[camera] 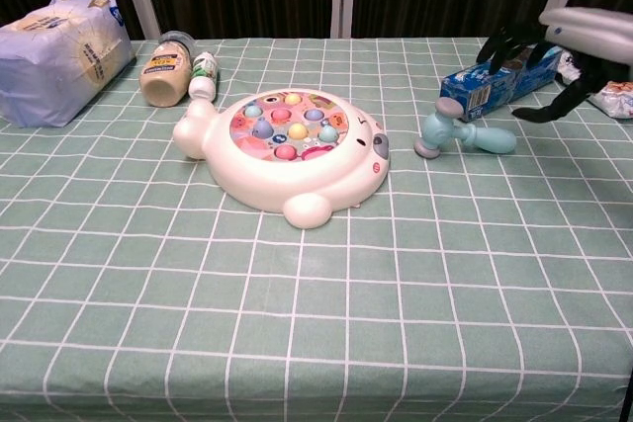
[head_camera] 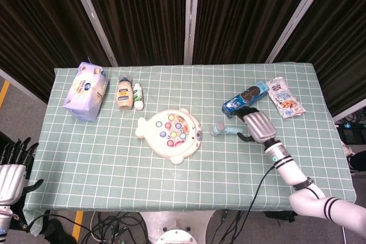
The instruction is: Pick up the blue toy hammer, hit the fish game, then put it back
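The blue toy hammer (head_camera: 224,130) (camera: 465,133) lies flat on the green checked cloth, right of the white fish game (head_camera: 170,134) (camera: 287,150), its grey-capped head toward the game. My right hand (head_camera: 256,125) (camera: 574,42) hovers above and to the right of the handle's end, fingers spread and holding nothing. My left hand (head_camera: 12,164) hangs off the table's front left corner, fingers apart and empty; the chest view does not show it.
A blue cookie box (head_camera: 245,98) (camera: 499,81) lies just behind the hammer, with a snack bag (head_camera: 286,98) to its right. A tissue pack (head_camera: 86,91) (camera: 54,42) and two bottles (head_camera: 124,94) (head_camera: 138,96) sit at the back left.
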Controlling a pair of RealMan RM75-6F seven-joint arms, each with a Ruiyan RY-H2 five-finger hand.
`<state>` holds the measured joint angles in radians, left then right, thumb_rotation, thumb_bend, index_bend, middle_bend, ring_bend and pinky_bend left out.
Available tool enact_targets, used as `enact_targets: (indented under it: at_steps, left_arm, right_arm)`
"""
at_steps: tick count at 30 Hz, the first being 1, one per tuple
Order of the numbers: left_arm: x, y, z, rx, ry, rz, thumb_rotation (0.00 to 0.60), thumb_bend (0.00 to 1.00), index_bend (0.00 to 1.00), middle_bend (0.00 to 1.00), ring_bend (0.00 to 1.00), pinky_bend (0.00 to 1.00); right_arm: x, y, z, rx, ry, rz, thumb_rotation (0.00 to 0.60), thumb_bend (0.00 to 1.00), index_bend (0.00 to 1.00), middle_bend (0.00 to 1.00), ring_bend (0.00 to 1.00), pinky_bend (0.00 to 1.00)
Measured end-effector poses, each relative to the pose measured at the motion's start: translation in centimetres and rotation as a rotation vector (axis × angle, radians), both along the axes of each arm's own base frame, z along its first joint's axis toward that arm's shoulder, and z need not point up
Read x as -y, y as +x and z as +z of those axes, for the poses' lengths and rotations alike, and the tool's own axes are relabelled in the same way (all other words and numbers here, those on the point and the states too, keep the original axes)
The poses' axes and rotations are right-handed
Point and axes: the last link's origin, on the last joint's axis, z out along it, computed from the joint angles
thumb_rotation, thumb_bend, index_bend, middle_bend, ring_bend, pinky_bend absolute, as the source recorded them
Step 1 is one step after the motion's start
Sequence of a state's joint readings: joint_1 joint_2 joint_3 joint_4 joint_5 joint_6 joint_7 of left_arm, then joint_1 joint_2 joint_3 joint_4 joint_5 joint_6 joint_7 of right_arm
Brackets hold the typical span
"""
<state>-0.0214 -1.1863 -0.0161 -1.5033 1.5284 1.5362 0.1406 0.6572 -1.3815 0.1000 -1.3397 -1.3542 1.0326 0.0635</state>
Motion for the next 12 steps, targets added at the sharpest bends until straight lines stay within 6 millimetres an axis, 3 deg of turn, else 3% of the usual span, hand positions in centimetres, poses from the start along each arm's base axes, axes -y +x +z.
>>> enact_targets:
  at_steps: [4,7,12]
  left_arm:
    - [-0.2,0.1,-0.1,0.007,0.006,-0.005,0.600,0.03,0.12,0.02,0.00,0.00]
    - [-0.5,0.3,-0.2,0.008,0.004,-0.011,0.600,0.03,0.12,0.02,0.00,0.00]
    - [-0.9,0.8,-0.5,0.015,-0.002,-0.031,0.600,0.03,0.12,0.02,0.00,0.00]
  right_arm:
    - [-2.6,-1.5,3.6,0.014,-0.091,-0.012,0.600,0.23,0.15,0.20,0.10,0.21]
    - [-5.9,-3.0,6.5,0.019,-0.165,-0.036,0.600,0.23,0.09,0.15,0.02,0.15]
    - [-11.4,-5.0,10.1,0.017,-0.238,-0.091,0.600,0.23,0.08,0.15,0.01,0.12]
